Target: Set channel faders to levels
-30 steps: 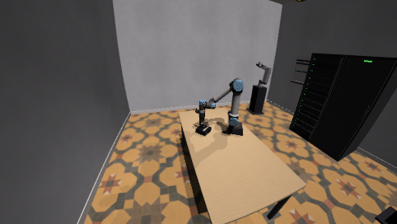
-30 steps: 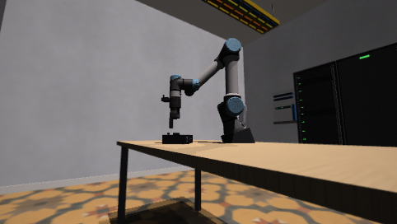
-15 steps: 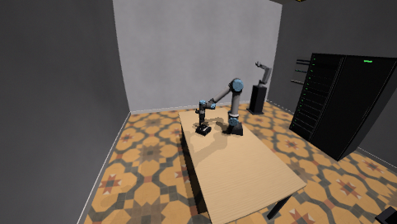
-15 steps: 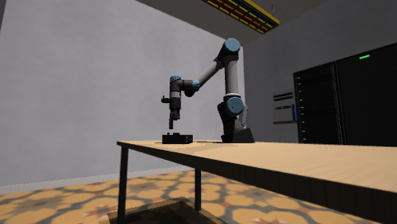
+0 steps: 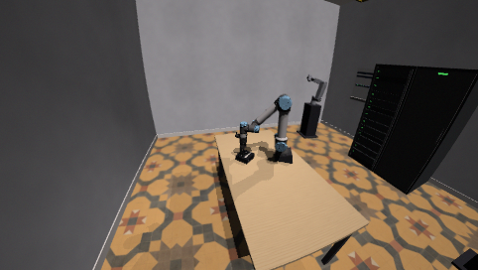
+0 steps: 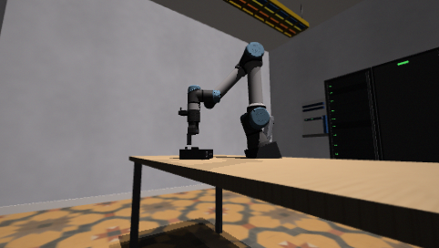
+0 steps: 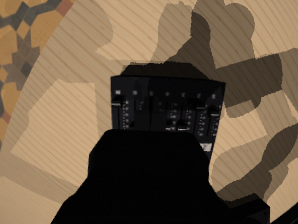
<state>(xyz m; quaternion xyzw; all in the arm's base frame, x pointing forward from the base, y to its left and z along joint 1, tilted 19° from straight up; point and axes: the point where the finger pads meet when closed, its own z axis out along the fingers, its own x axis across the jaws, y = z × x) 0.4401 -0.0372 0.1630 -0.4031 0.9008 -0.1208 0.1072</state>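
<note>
A long wooden desk (image 5: 298, 208) stands on a floor of orange patterned tiles (image 5: 169, 199). At the far end of the desk, near the back edge, sits a small black box with sliders on it, the lighting board (image 6: 196, 153). It rests flat on the wood, close to the far left corner as the top view shows it.

The robot arm (image 6: 252, 91) is fixed near the far right corner of the desk. It bends up, then reaches over to the left and points straight down at the lighting board (image 5: 244, 157).

The claw (image 6: 190, 139) hangs just above the board, over its left part in the side view. Its fingers are pressed tight together with nothing between them. Whether the tip touches a slider or not is too small to tell.

From the wrist view, the dark claw body fills the lower half. Above it the lighting board (image 7: 166, 106) shows rows of little sliders, but the caps and the written numbers are too blurry to read. Dark shadows of the arm lie across the wood beside it.

A tall black cabinet (image 5: 412, 124) stands by the right wall.
</note>
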